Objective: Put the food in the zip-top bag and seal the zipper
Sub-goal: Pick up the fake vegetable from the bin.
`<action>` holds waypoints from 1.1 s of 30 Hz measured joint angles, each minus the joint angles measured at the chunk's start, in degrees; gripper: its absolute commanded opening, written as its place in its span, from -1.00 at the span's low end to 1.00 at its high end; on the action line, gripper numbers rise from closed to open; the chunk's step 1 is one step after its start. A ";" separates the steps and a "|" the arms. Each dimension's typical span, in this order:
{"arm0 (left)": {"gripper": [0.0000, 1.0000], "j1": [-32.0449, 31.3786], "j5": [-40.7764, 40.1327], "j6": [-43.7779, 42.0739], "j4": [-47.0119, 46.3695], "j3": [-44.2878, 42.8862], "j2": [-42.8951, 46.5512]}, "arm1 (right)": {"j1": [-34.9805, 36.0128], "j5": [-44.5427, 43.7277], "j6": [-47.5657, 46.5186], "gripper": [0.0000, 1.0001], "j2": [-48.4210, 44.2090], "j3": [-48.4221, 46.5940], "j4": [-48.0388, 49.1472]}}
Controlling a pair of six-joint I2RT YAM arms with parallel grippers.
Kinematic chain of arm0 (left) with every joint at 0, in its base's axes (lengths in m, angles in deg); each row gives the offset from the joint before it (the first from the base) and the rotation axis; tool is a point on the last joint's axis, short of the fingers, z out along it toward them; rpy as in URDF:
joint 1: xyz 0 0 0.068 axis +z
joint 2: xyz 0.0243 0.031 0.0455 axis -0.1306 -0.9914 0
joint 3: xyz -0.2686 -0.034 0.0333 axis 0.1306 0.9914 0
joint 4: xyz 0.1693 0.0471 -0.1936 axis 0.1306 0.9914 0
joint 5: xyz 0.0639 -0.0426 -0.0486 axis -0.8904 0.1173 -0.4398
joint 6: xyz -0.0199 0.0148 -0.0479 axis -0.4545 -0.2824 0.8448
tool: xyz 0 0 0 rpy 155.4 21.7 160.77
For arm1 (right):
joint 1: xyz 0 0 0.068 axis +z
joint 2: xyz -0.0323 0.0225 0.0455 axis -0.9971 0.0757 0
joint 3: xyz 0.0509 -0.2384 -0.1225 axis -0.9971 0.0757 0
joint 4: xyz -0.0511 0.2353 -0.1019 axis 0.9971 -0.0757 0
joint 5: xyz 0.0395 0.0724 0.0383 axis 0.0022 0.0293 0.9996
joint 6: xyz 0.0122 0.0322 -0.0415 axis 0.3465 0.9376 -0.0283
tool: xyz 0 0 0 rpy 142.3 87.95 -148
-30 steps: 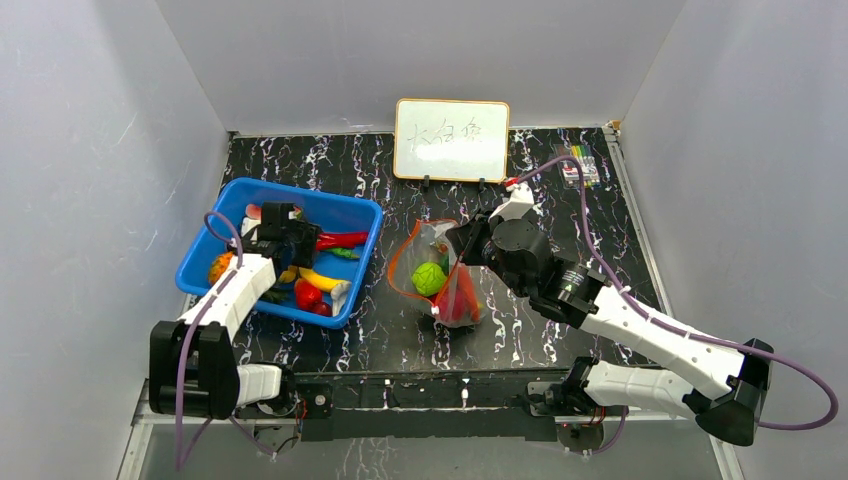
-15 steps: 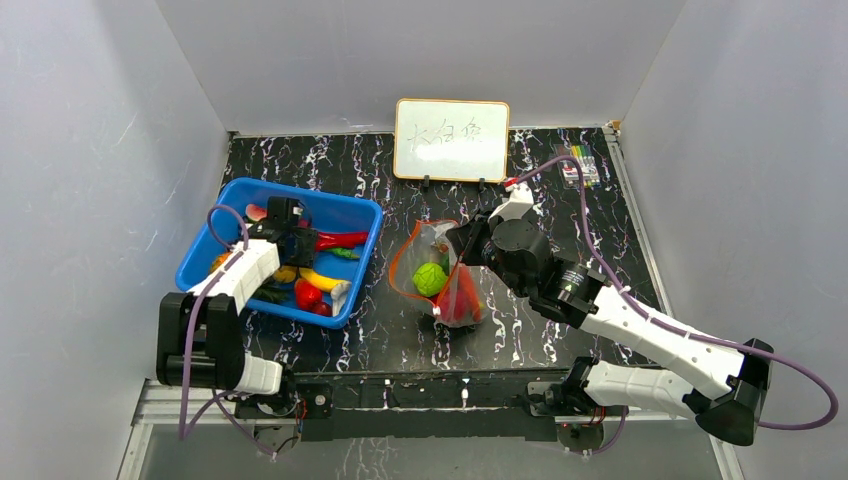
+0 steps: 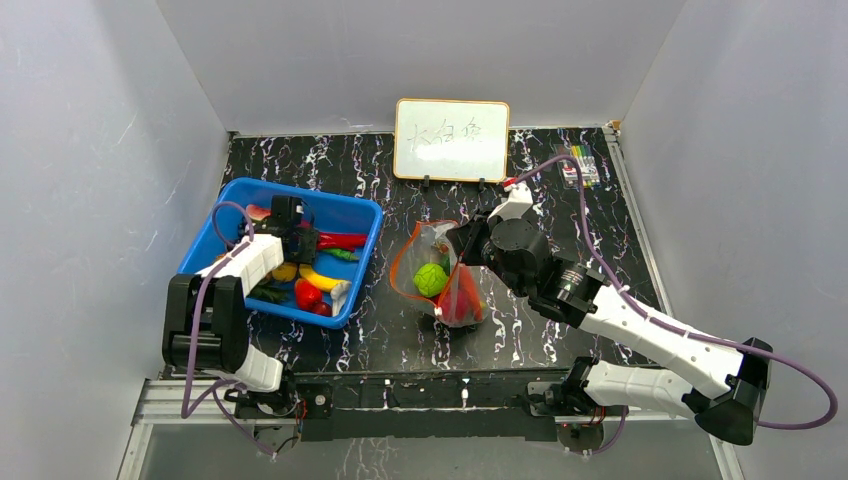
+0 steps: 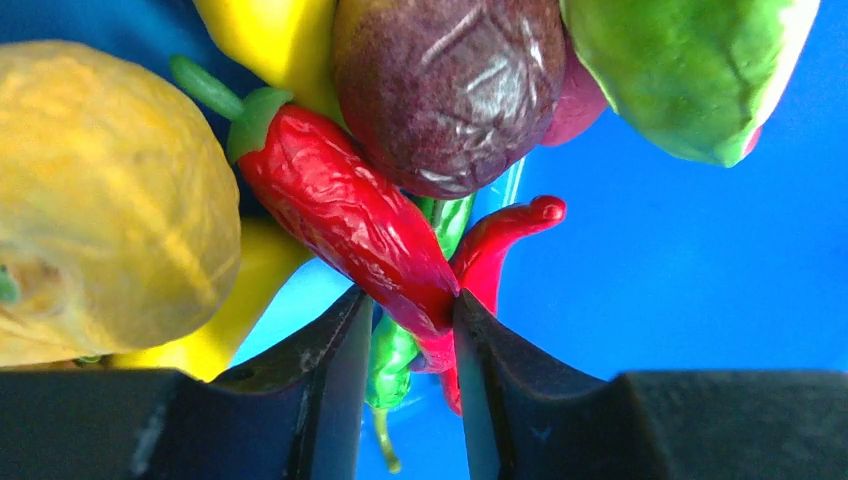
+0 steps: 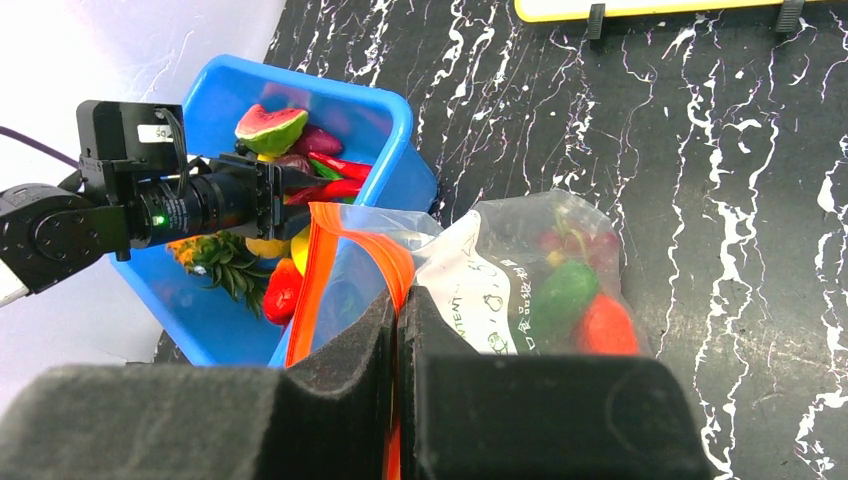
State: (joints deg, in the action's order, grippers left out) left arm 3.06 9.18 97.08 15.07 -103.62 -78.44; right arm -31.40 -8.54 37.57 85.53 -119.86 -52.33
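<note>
The right jaws are clamped flat on the zipper at one side of the mouth of the zip-top bag. They hold that edge up so the mouth gapes toward the left side of the desk. The bag stands about mid-desk, a little nearer the near edge, with a green round fruit and some red pieces already inside. The left jaws are down in the blue basket by the left edge. They are drawn narrow onto the lower end of a red chilli, which looks pinched between them, probably as the next piece for the bag. It is a crowded pick. A green chilli and a second red chilli lie right beneath the gripped tip and could be dragged along, and a purple fruit presses on the chilli from above. A yellow lumpy fruit sits beside it. A banana, a watermelon slice and a pineapple also wait in the basket. Between chilli and bag rises the basket's right wall, which the left arm would have to clear. A whiteboard stands at the far edge and markers lie near the far right corner, both well apart from the work.
</note>
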 measured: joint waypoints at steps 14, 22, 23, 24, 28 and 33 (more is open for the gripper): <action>-1.00 0.00 -0.22 0.46 1.36 0.04 2.75 | 0.00 0.33 0.04 -1.00 0.00 0.00 -0.11; -1.00 0.00 -1.51 0.39 2.73 0.22 10.49 | 0.00 0.37 0.07 -1.00 0.00 0.00 -0.15; -1.00 0.00 -1.88 0.35 2.97 0.22 11.52 | 0.00 0.39 0.11 -1.00 0.00 0.00 -0.15; -1.00 0.00 -2.25 0.15 3.21 0.22 12.44 | 0.00 0.42 0.20 -1.00 0.00 0.00 -0.13; -1.00 0.00 -3.61 -1.16 3.85 0.22 15.52 | 0.00 0.66 0.94 -1.00 0.00 0.00 -0.15; -1.00 0.00 -5.07 -5.62 3.02 0.68 20.94 | 0.00 1.20 1.75 -1.00 0.46 0.00 -0.13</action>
State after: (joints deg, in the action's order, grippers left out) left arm 3.06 4.11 91.46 18.09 -102.94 -57.51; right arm -31.40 -7.34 39.32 85.99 -119.86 -52.46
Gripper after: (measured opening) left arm 0.213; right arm 0.009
